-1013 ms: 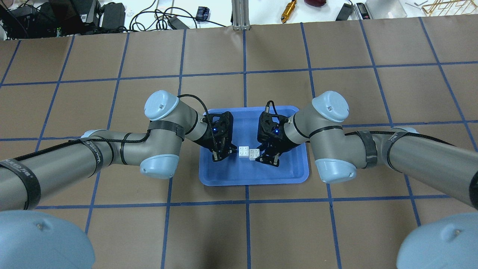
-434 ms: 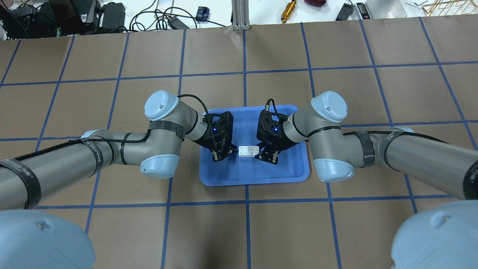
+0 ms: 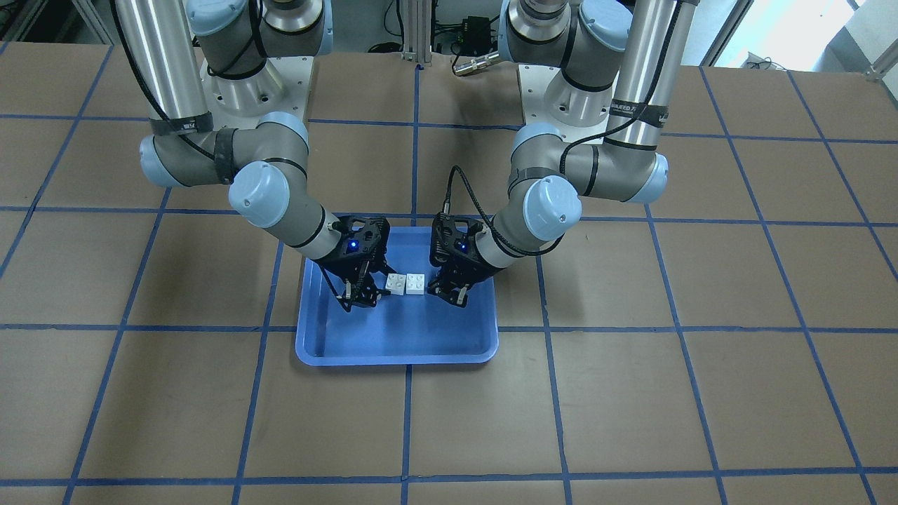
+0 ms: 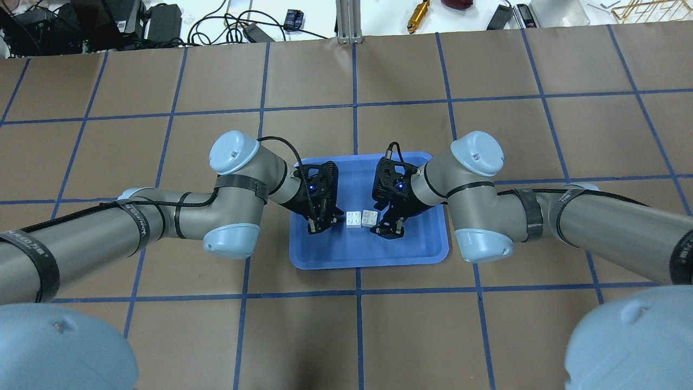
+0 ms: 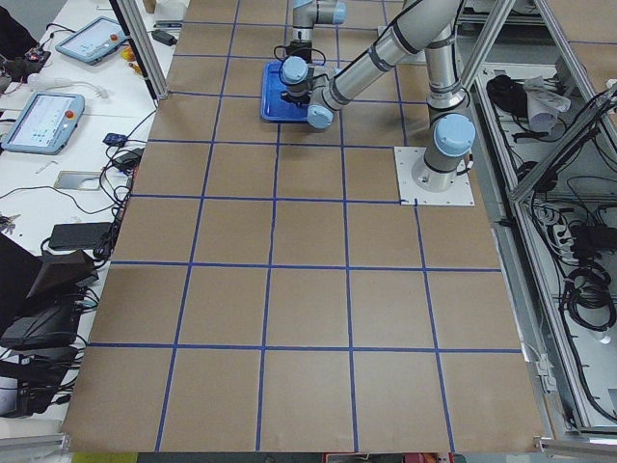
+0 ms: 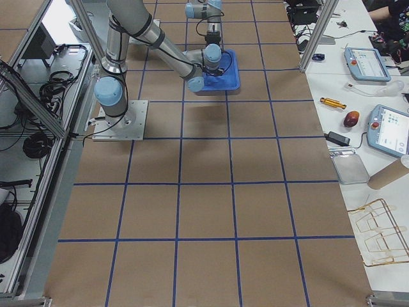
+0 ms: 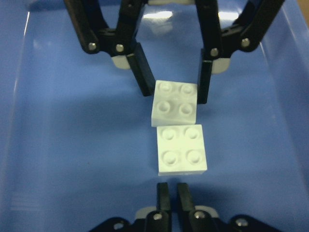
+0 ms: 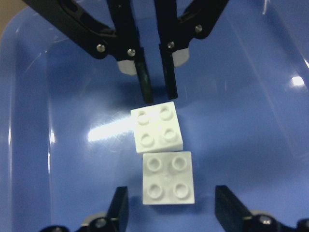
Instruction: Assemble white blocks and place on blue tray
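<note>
Two white blocks lie side by side, touching, studs up, on the blue tray (image 4: 368, 254), which also shows in the front view (image 3: 393, 344). One white block (image 4: 354, 219) sits just in front of my left gripper (image 4: 326, 222), which is shut and empty (image 7: 169, 191). The other white block (image 4: 369, 216) is slightly skewed and lies between the fingers of my right gripper (image 4: 385, 226). The right gripper is open, with gaps on both sides of that block (image 8: 169, 179).
Both wrists hang low over the tray's middle, facing each other. Brown table (image 4: 357, 336) with blue tape lines surrounds the tray. Cables, a brass tool (image 4: 418, 15) and gear lie beyond the far edge.
My right gripper has moved a little away from the robot, and its white block has slid with it into line beside the other block. The left gripper has not moved.
</note>
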`<move>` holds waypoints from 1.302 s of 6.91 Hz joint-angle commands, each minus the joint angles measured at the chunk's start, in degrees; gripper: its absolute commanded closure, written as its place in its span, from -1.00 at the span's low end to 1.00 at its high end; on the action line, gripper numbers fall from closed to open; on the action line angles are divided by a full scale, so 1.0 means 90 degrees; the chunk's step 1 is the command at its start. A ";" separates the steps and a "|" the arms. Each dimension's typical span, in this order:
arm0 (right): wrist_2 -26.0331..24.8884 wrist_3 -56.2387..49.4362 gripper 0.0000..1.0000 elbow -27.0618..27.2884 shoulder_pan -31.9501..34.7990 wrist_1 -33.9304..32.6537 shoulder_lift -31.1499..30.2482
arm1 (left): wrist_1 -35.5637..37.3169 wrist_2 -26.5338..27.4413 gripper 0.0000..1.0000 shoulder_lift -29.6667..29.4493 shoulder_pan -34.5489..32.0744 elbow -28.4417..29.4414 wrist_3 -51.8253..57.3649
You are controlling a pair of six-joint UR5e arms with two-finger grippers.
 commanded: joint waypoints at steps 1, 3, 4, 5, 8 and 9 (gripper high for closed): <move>-0.0003 0.0212 -0.63 -0.0009 -0.0001 -0.0002 -0.0039 | 0.0015 -0.0003 0.18 0.0009 0.0000 0.0004 0.0003; -0.0071 0.0590 -0.68 -0.0009 -0.0001 0.0027 -0.0359 | 0.0015 -0.0003 0.25 0.0029 0.0000 0.0004 -0.0007; -0.0071 0.0680 -0.70 -0.0009 -0.0001 0.0104 -0.0516 | 0.0015 -0.0003 0.31 0.0019 0.0000 0.0004 -0.0007; -0.0081 0.0971 -0.74 -0.0009 0.0009 0.0134 -0.0566 | 0.0024 -0.0012 0.32 -0.0020 0.0000 0.0014 -0.0017; -0.0451 0.2169 -0.83 -0.0038 -0.0001 0.0524 -0.1179 | 0.0015 -0.0276 0.42 -0.0040 -0.0010 0.0004 -0.0036; -0.0665 0.2620 -0.85 -0.0183 -0.0001 0.0922 -0.1356 | 0.0015 -0.0276 0.42 -0.0040 -0.0010 0.0004 -0.0036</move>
